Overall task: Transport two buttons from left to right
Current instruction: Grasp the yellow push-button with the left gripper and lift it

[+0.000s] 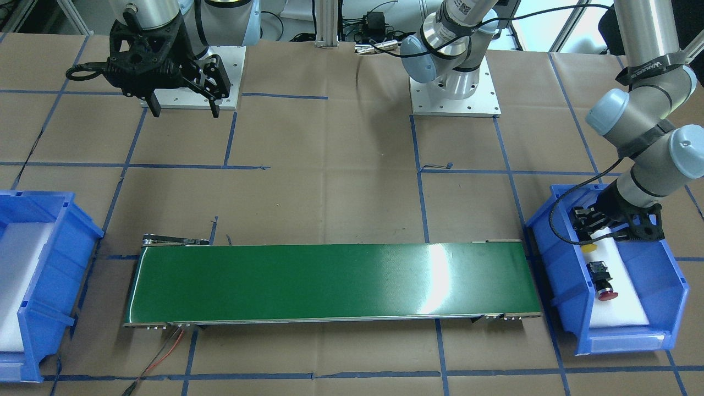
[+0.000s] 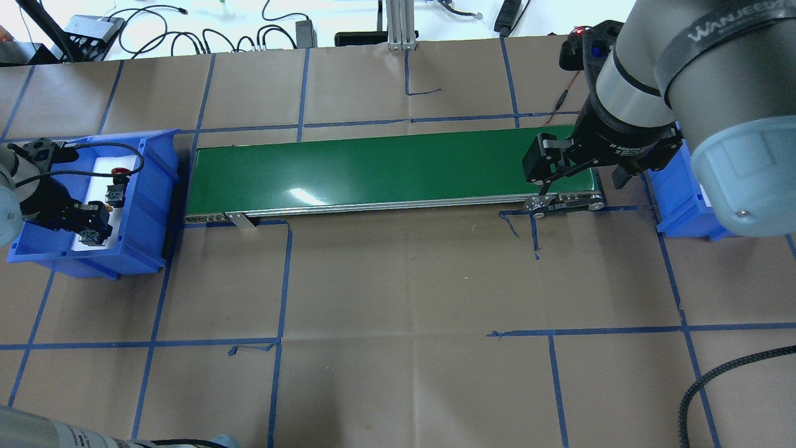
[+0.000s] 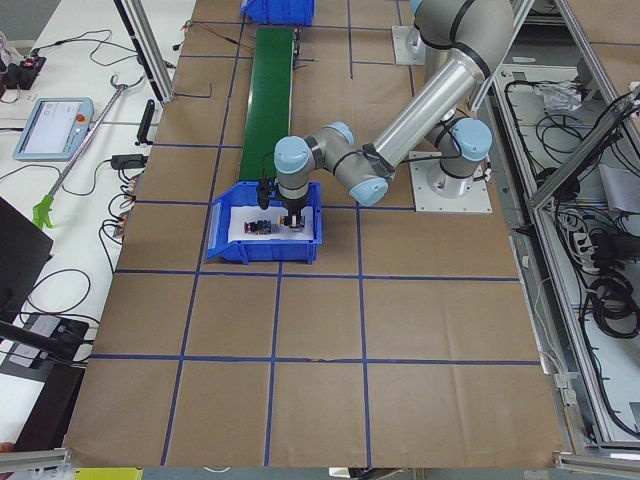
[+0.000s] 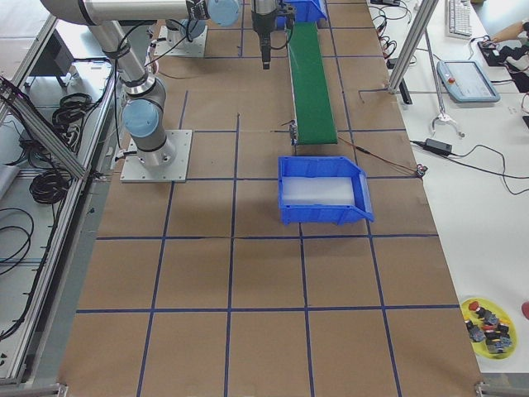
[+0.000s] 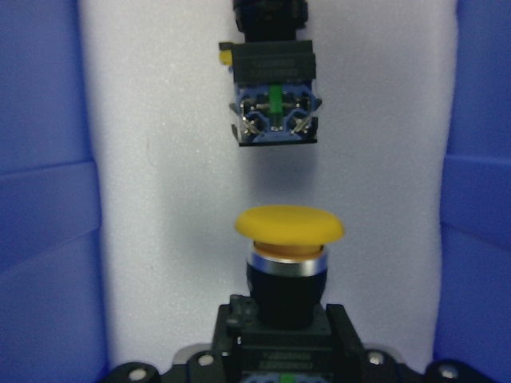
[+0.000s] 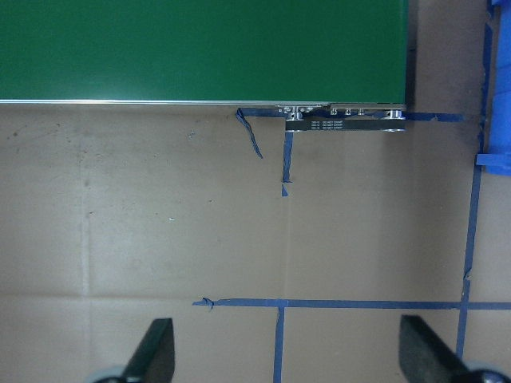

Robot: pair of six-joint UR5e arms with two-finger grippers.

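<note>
Yellow-cap button [image 5: 289,231] fills the left wrist cam, cap pointing away from the lens, with its black block body tucked right up at the palm. Left gripper [image 1: 588,230] looks clamped on that body. Grey pads sit flush against both sides, but the fingertips are mostly cut off at the bottom edge, so I'm fairly sure, not certain. It's at the robot-side end of the left bin [image 1: 674,278], on or barely above the white foam [image 1: 630,300]; can't tell which.

My take on doing this step well: pull straight up before going sideways. The red-cap button [image 1: 603,283] lies on its side just beyond the yellow cap, toward the bin's operator-side end. It's apart but near, so any forward drag would likely bump it. Get above the bin's belt-side wall first, then swing over the conveyor belt [image 1: 330,280], whose end sits just beside that wall. The grip is on the block rather than the round cap, which should keep it from twisting.

Right gripper [image 1: 184,110] is spread wide, holding nothing, hanging over the table by the belt's other end.

Containers: left bin has both buttons. Right bin [image 1: 55,264] shows just its foam liner. Past the table's edge in the right side view there's a yellow dish [image 4: 489,329] with a few more switches.
</note>
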